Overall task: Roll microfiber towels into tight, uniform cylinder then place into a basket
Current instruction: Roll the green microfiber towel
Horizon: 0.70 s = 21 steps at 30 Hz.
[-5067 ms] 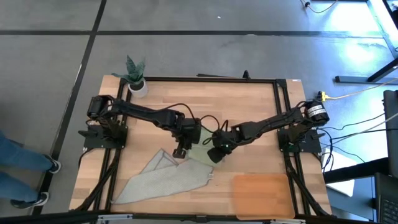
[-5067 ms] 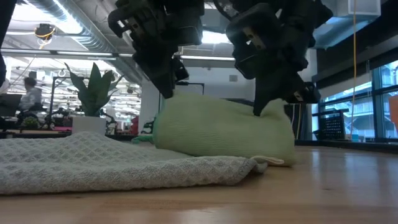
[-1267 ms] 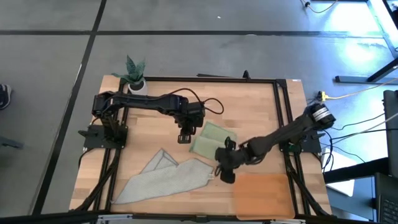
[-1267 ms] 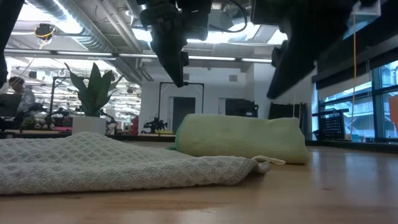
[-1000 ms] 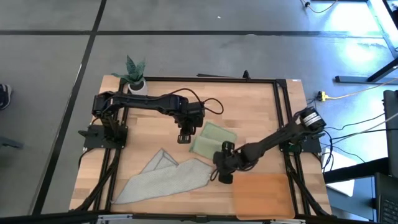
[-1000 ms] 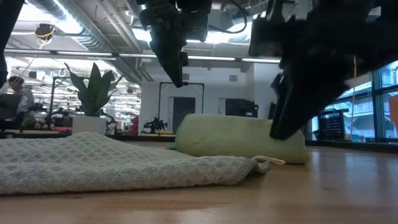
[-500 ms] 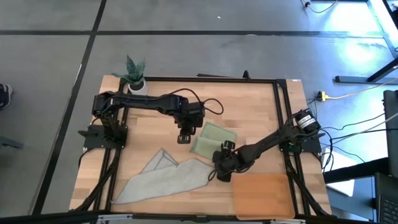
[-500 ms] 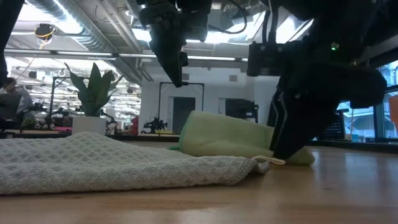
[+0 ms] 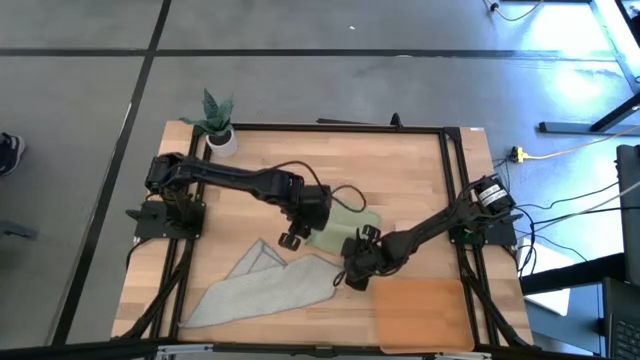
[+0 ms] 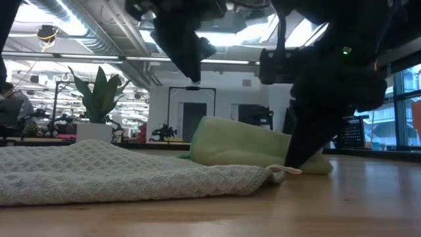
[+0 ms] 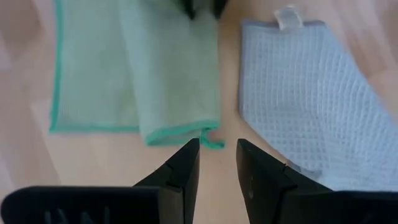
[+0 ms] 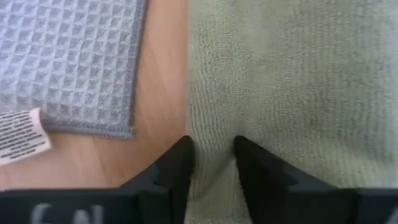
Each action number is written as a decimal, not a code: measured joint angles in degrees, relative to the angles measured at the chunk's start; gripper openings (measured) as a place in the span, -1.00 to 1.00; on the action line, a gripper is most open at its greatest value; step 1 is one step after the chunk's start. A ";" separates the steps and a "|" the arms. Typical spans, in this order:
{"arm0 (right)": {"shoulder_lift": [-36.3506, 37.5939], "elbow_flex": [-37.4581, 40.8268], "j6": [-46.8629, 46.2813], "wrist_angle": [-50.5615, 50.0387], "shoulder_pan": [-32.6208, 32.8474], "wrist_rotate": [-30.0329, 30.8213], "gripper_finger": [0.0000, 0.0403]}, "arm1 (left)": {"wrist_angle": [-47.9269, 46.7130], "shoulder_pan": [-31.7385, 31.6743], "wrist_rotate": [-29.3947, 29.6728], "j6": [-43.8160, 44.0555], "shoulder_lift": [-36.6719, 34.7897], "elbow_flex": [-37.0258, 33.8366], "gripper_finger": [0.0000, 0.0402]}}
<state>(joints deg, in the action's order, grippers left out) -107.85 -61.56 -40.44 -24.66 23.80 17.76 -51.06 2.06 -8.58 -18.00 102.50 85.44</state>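
The pale sage green towel (image 9: 342, 226), folded into a thick loose bundle, lies near the middle of the pale wooden tabletop (image 9: 400, 170); its one end is lifted off the wood in the low view. Close to it on the side away from the potted plant (image 9: 216, 118), the grey waffle-weave towel (image 9: 265, 288) spreads flat, and the orange-brown basket (image 9: 422, 312) lies just beyond the green towel toward the table's near right corner, apart from it. The right gripper (image 9: 351, 276) is down at the green towel's edge nearest the basket, its fingers (image 12: 177, 163) narrowly parted and pressed into the green cloth; whether they pinch a fold I cannot tell. The left gripper (image 9: 291, 240) hangs above the green towel's other edge, the one toward the grey towel, fingers (image 11: 186, 169) a little apart and holding nothing. A black frame (image 9: 340, 128) borders the tabletop, on a grey floor (image 9: 300, 60). Only the low view shows the room behind: ceiling ducts, strip lights, dark doorways, windows, and a person (image 10: 13, 105) far off beyond the plant. The left wrist view shows the green towel's darker green hem (image 11: 180, 133), and the right wrist view the grey towel's white care label (image 12: 22, 135).
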 joint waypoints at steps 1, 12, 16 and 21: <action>0.00 0.00 -0.29 -0.02 -0.15 -0.06 -0.46 | 0.92 0.40 0.07 -1.09 0.00 -0.91 -0.52; 0.28 -0.13 -2.38 1.41 -4.23 -10.15 -0.94 | 13.67 3.73 0.62 -1.72 0.11 -13.01 -0.52; 0.20 -0.04 -1.15 4.76 -5.97 -17.11 -0.96 | 16.87 5.10 0.74 -1.75 0.11 -14.65 -0.52; 0.02 0.08 -1.76 7.84 -8.25 -24.22 -0.97 | 19.38 6.58 4.91 -1.70 0.11 -16.25 -0.52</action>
<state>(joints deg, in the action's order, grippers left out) -107.83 -61.48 -42.20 -16.82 15.55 -6.46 -31.68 8.64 -3.67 -19.70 102.61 69.20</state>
